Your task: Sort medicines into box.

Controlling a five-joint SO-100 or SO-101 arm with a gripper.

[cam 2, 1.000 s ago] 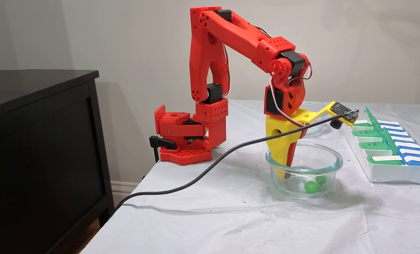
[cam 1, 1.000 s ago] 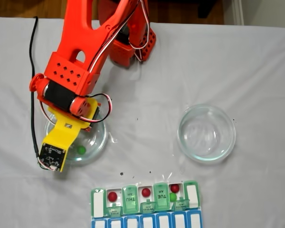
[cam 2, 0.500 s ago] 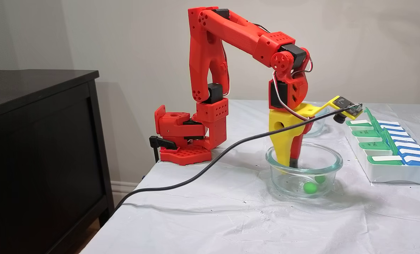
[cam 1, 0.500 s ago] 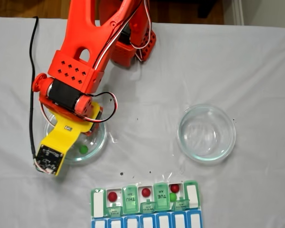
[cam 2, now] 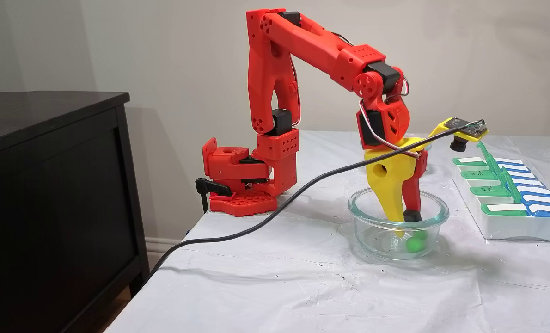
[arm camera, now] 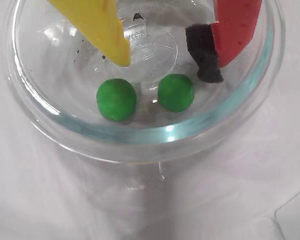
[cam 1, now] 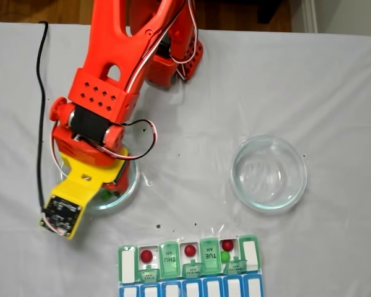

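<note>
Gripper: the gripper point(arm camera: 165, 67) is reaching down inside the left glass dish point(arm camera: 145, 132), its yellow finger point(arm camera: 97, 25) and its red finger with a black tip point(arm camera: 205, 57) standing apart, released and grasping nothing.
Green balls in the dish: 2 green balls point(arm camera: 116, 99) point(arm camera: 175, 92) are lying side by side on the floor of that dish, just below the fingertips in the wrist view and touching neither finger; the side fixed view is showing them point(cam 2: 413, 243) low in the dish under the gripper point(cam 2: 404, 222).
Left glass dish: it is sitting on the white cloth point(cam 1: 334, 80), and in the top fixed view the arm point(cam 1: 105, 93) is covering most of the dish point(cam 1: 131, 185).
Pill organizer: the box point(cam 1: 188, 266) is lying below and to the right of the left glass dish in the top fixed view, near the picture's lower edge, with green lids marked THU and TUE and a blue row beneath.
Balls in the box: 3 red balls point(cam 1: 146, 255) point(cam 1: 189, 250) point(cam 1: 227, 245) are resting in open compartments, and 1 green ball point(cam 1: 225, 255) is lying just beside the rightmost red one.
Second dish: another glass dish point(cam 1: 269, 173) is standing to the right of the left glass dish, well apart from it.
Cable: a black cable point(cam 2: 256, 226) is running from the wrist camera toward the table edge, left of the left glass dish in the side fixed view.
</note>
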